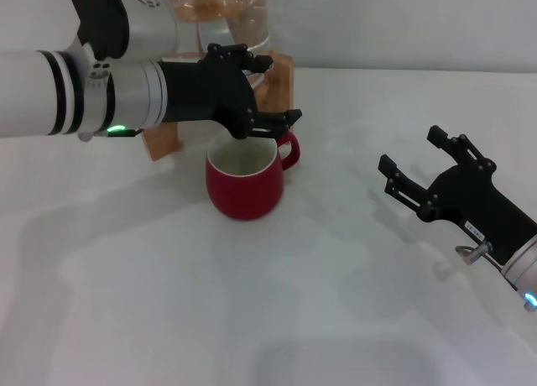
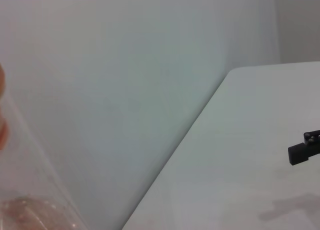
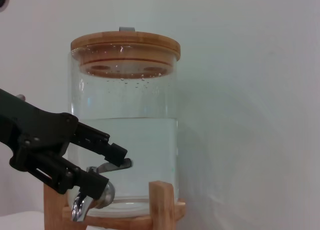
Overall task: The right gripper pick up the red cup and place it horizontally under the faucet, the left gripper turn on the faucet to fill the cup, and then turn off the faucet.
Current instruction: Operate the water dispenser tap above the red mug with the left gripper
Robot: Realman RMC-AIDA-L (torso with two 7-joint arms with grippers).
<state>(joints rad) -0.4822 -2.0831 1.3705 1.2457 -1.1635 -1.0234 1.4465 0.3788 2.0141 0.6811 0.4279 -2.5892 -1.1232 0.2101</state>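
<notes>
The red cup [image 1: 245, 183] stands upright on the white table in front of the wooden stand [image 1: 281, 77], its handle to the right. My left gripper [image 1: 275, 91] reaches in just above the cup's far rim and hides the faucet in the head view. In the right wrist view the left gripper [image 3: 111, 167] is open, and its two fingers straddle the chrome faucet's lever [image 3: 114, 165] above the spout [image 3: 80, 206]. I see no water stream. My right gripper [image 1: 409, 166] is open and empty, off to the cup's right.
The clear glass water jar [image 3: 125, 105] with a wooden lid [image 3: 125, 44] sits on the stand and is about half full. The white wall stands close behind it. Bare white table [image 1: 252, 302] lies in front of the cup.
</notes>
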